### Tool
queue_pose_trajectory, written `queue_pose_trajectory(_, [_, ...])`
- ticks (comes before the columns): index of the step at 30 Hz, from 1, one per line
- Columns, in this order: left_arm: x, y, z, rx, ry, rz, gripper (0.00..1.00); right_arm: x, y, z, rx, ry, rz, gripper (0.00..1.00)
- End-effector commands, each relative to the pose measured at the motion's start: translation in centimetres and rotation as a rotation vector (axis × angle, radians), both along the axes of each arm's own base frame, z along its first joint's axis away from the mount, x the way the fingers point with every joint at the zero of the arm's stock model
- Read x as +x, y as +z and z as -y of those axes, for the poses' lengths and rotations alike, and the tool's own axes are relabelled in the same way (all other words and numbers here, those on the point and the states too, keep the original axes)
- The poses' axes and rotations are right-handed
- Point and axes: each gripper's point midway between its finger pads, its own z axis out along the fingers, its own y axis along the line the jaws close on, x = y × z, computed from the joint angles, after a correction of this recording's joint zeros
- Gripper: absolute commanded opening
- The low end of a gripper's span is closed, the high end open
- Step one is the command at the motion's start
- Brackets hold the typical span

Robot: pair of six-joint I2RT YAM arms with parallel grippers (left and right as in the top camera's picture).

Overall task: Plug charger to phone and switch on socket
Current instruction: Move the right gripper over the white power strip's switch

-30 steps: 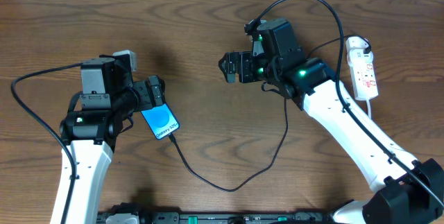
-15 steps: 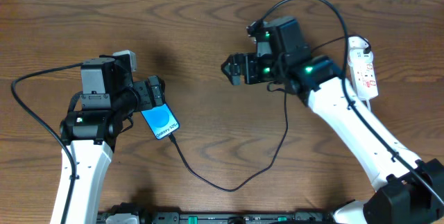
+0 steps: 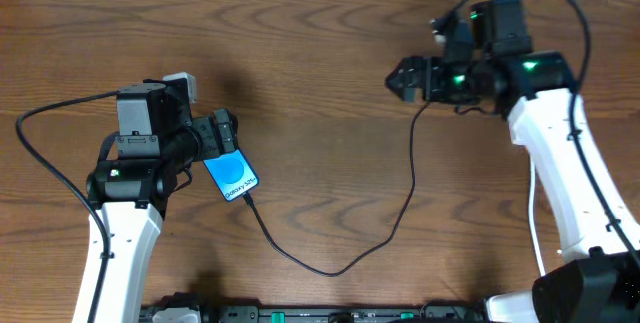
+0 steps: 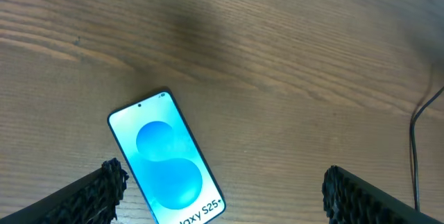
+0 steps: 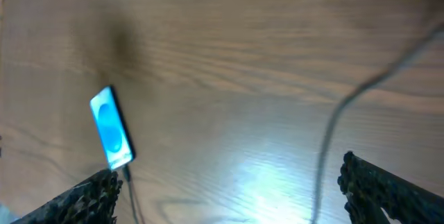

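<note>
Wooden table [image 3: 300,23]. Near edge, centre: charger [image 3: 330,272], slack loop, tip seemingly seated in phone. Left of centre: phone [image 3: 231,175], flat, screen up. Left gripper [image 3: 230,133]: jaws apart above its top end, gripping nothing. Far right: right gripper [image 3: 397,80], spread wide, empty, probably heading for the switch; socket unseen

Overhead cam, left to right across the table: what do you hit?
phone → slack loop of the charger → right gripper. The left gripper overlaps the phone's span, so it is left unranked.
</note>
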Motion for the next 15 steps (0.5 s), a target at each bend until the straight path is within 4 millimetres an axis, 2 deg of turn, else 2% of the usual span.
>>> queue_pose_trajectory(1, [0.2, 0.6, -0.2, 0.026, -0.007, 0.018, 0.93, 1.0, 2.2, 3.6, -0.020, -0.028, 0.079, 0.99])
queue_pose_trajectory(3, [0.2, 0.6, -0.2, 0.026, -0.007, 0.018, 0.93, 1.2, 2.3, 5.5, -0.027, -0.058, 0.081, 0.99])
queue_pose_trajectory(4, [0.2, 0.6, -0.2, 0.026, -0.007, 0.018, 0.93, 1.3, 2.5, 7.4, -0.023, -0.071, 0.092, 0.99])
queue_pose_trajectory(5, [0.2, 0.6, -0.2, 0.026, -0.007, 0.018, 0.93, 1.4, 2.6, 8.4, -0.021, -0.084, 0.097, 0.99])
queue_pose_trajectory(15, [0.2, 0.6, -0.2, 0.026, -0.007, 0.018, 0.93, 1.0, 4.1, 17.7, -0.081, -0.233, 0.127, 0.99])
